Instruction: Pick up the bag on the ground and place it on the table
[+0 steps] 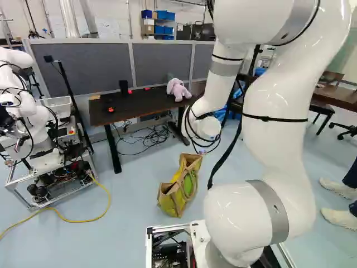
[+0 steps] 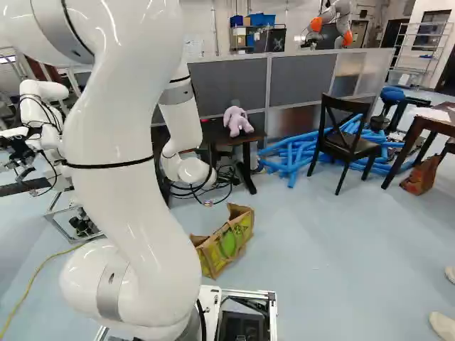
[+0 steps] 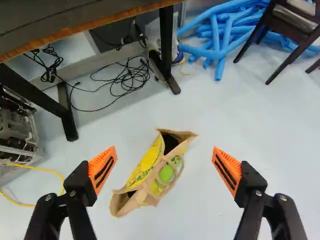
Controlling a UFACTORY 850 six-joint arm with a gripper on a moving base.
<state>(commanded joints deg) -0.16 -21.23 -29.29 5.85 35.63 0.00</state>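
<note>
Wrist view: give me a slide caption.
Open gripper above a bag on the floor, near a table.

open air above the bag (image 3: 148,167), dark table (image 3: 75,22) beyond

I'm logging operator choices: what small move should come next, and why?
Probably lower the open end effector toward the bag: the wrist view shows it between the spread fingers, but beyond them, on the floor.
</note>
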